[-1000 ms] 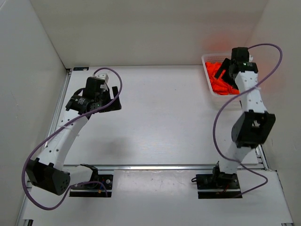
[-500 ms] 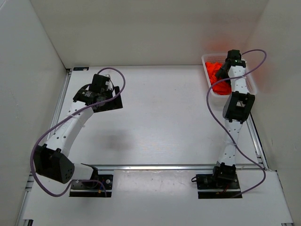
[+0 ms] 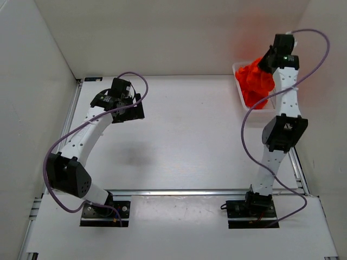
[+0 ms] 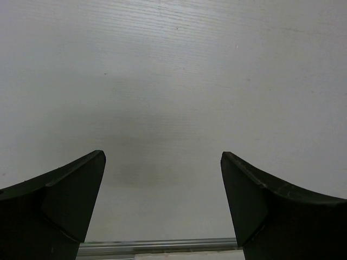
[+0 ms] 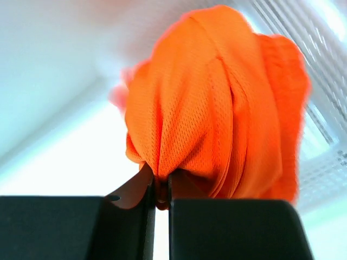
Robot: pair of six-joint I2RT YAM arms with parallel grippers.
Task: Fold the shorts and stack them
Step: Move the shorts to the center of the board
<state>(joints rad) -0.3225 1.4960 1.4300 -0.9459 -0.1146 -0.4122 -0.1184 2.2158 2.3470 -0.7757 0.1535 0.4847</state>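
The bright orange shorts [image 3: 256, 80] hang in a bunch above the white mesh basket [image 3: 242, 95] at the table's far right. My right gripper [image 3: 267, 64] is shut on a pinch of their mesh fabric [image 5: 206, 119], which fills the right wrist view; the fold sits squeezed between the right gripper [image 5: 161, 187] jaws. My left gripper [image 3: 133, 103] hovers over the far left of the table, open, with only bare white surface between its fingers [image 4: 70, 200]. Waistband and drawstring are hidden in the folds.
The basket's white mesh wall [image 5: 325, 124] shows behind the shorts. A metal rail [image 4: 157, 246] crosses in front of both arm bases. White walls enclose the table on three sides.
The right gripper went into the basket, shut on the shorts and lifted them up out of it. The left arm swung toward the far middle, still open.
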